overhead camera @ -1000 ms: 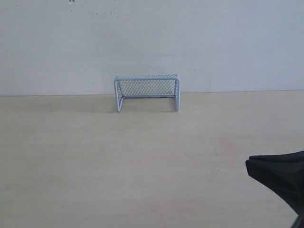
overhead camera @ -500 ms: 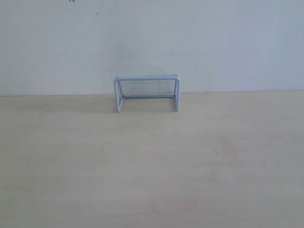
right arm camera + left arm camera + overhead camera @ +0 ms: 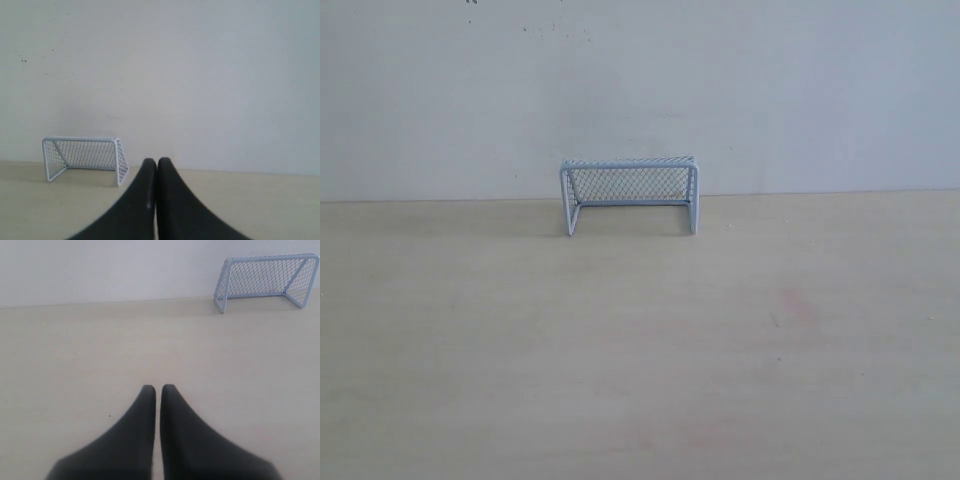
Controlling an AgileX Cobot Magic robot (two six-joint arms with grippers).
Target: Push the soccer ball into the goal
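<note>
The goal [image 3: 630, 194], a small light grey-white frame with fine mesh, stands against the back wall at mid-table, its mouth facing the front. It also shows in the left wrist view as the goal [image 3: 267, 280] and in the right wrist view as the goal [image 3: 85, 157]. The soccer ball is not visible in any view. My left gripper [image 3: 157, 388] is shut with nothing between its black fingers, well above bare table. My right gripper [image 3: 156, 161] is shut too, empty, well short of the goal. Neither gripper appears in the exterior view.
A pale wooden table [image 3: 640, 350] stretches from the front to a plain white wall [image 3: 640, 90] behind the goal. A faint reddish mark [image 3: 795, 305] lies on the tabletop right of centre.
A second ago my right gripper showed at the lower right edge of the exterior view; it has since withdrawn out of that view. The goal has not moved.
</note>
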